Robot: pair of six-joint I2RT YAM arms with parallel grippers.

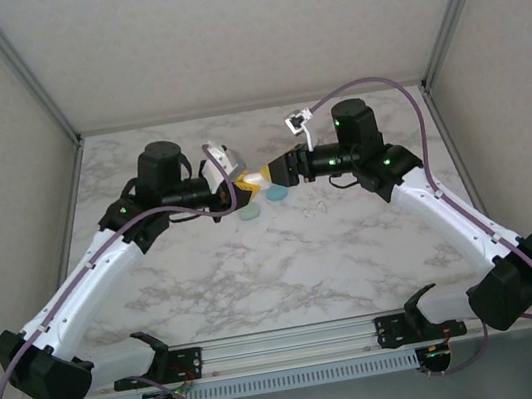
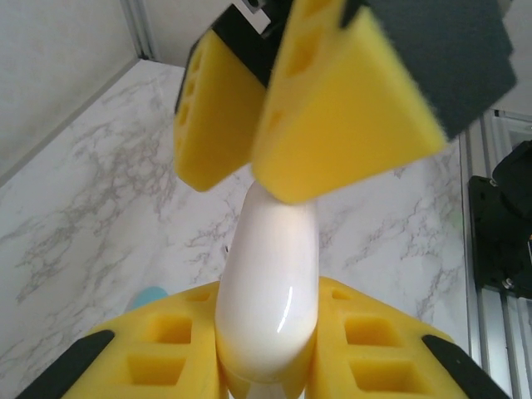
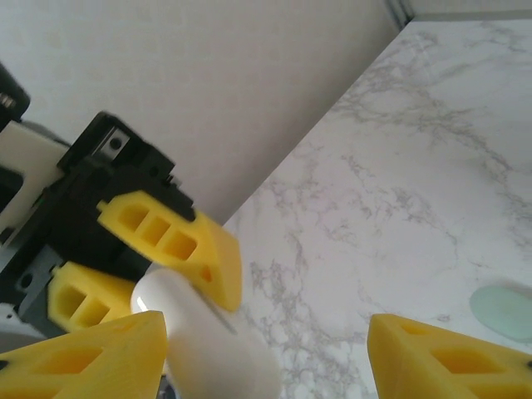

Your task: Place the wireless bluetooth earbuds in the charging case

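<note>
Early stage, I judge: the left claw [image 2: 268,301] clamps a white case [image 2: 270,266] aloft, the right claw [image 3: 266,341] stands half open and empty beside it, and tiny white buds [image 1: 314,208] lie on the table [image 1: 259,282].

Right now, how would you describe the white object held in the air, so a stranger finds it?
Look above the middle of the grey-veined marble table. There the left tool is shut on a glossy white rounded plastic case. Unlike the teal round piece and the pale mint one lying below, it is white and lifted.
</note>
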